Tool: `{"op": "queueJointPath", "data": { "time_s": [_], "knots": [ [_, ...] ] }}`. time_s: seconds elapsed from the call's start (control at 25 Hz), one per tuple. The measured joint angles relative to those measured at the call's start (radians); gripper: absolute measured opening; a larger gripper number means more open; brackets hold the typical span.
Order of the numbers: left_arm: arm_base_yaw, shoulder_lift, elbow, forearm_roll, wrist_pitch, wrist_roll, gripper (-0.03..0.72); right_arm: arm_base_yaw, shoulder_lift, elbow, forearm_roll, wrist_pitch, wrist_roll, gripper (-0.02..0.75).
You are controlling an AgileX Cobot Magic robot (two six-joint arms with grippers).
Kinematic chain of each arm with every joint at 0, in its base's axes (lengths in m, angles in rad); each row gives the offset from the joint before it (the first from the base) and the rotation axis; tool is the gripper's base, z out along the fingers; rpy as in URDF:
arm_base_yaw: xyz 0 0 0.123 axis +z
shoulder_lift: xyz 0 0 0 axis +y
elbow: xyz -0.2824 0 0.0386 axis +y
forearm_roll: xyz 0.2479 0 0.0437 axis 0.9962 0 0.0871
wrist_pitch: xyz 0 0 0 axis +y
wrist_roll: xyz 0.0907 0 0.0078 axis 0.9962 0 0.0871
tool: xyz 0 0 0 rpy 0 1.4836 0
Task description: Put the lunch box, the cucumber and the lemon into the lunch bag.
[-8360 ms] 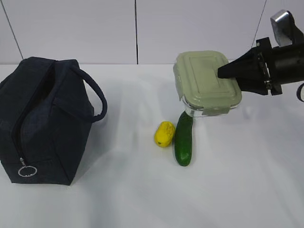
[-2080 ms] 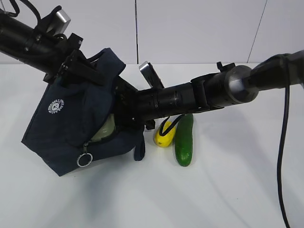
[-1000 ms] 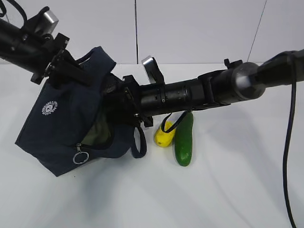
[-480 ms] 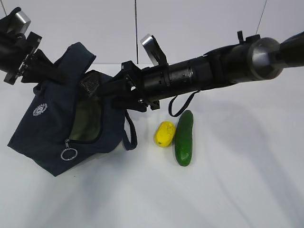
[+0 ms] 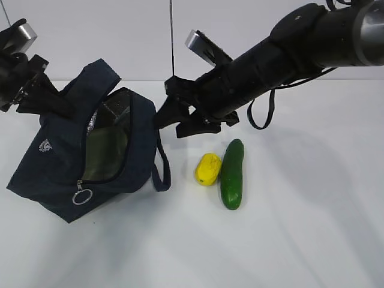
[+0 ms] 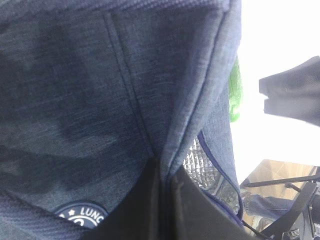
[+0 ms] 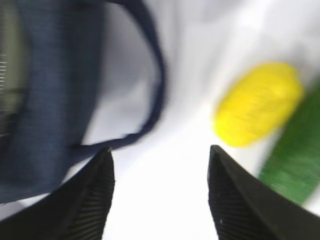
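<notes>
My right gripper [image 5: 163, 115] hangs empty with its jaws well apart, just right of the lunch bag [image 5: 60, 174]. The lemon [image 5: 207, 168] lies nearer and to the right of it, touching the cucumber [image 5: 232, 174], whose long axis runs near to far. My left gripper [image 5: 57, 103] is clamped on the bag's fabric, tilting its mouth open.
</notes>
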Motion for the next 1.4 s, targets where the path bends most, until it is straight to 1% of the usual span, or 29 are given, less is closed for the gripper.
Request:
{"op": "queueJointPath", "data": {
  "time_s": [0.24, 0.32, 0.4, 0.44, 0.56, 0.72, 1.0, 1.4],
  "knots": [
    [0.000, 0.000, -0.001, -0.006, 0.000, -0.002, -0.008, 0.000, -0.015, 0.000, -0.366, -0.015, 0.372, 0.460],
    [0.000, 0.000, -0.001, -0.006, 0.000, -0.002, -0.008, 0.000, -0.015, 0.000, -0.521, -0.003, 0.511, 0.460],
    [0.000, 0.000, -0.001, -0.007, 0.000, -0.002, -0.009, 0.000, -0.015, 0.000, -0.652, 0.022, 0.624, 0.460],
    [0.000, 0.000, -0.001, -0.007, 0.000, -0.002, -0.009, 0.000, -0.015, 0.000, -0.709, 0.037, 0.674, 0.460],
    [0.000, 0.000, -0.001, -0.008, 0.000, -0.002, -0.009, 0.000, -0.015, 0.000, -0.819, 0.080, 0.776, 0.461],
    [0.000, 0.000, -0.001, -0.008, 0.000, -0.002, -0.009, 0.000, -0.015, 0.000, -0.876, 0.090, 0.853, 0.461],
    [0.000, 0.000, -0.001, -0.008, 0.000, -0.002, -0.009, 0.000, 0.000, 0.000, -0.894, 0.073, 0.874, 0.461],
    [0.000, 0.000, -0.001, -0.008, 0.000, -0.002, -0.009, 0.000, 0.039, 0.000, -0.905, 0.008, 0.877, 0.461]
  ]
}}
